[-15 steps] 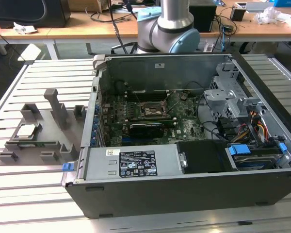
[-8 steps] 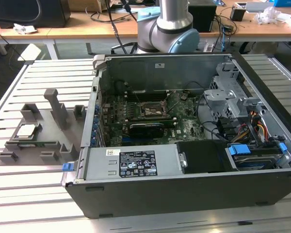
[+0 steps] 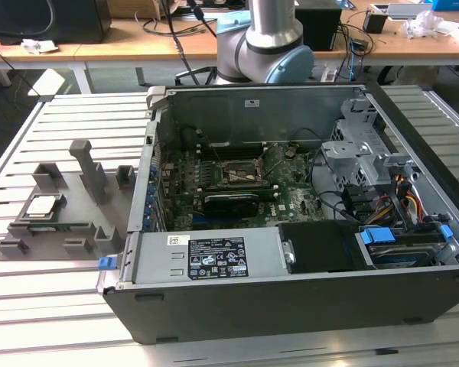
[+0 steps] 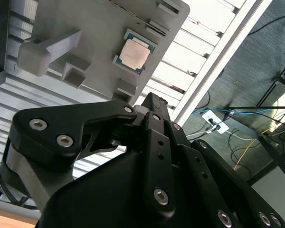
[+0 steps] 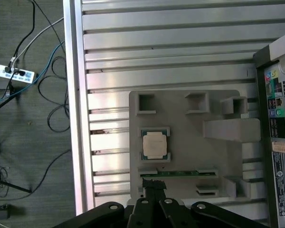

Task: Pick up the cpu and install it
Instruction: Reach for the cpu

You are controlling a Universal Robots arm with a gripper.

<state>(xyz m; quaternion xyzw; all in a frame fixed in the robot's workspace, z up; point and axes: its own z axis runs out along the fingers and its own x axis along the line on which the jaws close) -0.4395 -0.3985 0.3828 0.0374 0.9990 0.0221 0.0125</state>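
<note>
The cpu [image 3: 44, 205], a small square chip with a silver metal top, lies flat in a recess of the grey fixture tray [image 3: 80, 229] on the exterior view's left. Both wrist views look down on the cpu [image 5: 155, 145] [image 4: 134, 52] from well above. My black gripper [image 5: 154, 186] [image 4: 152, 102] hangs above the tray's edge, apart from the chip, with its fingers together and nothing between them. Inside the open computer case [image 3: 291, 306], the dark square socket [image 3: 236, 174] sits on the motherboard.
The tray [image 5: 180, 128] carries upright posts [image 3: 88, 164] and a thin green memory stick [image 5: 178, 173] in a slot beside the cpu. Tray and case rest on a slatted aluminium table [image 3: 61, 115]. Cables and a power strip [image 5: 14, 73] lie on the floor beyond its edge.
</note>
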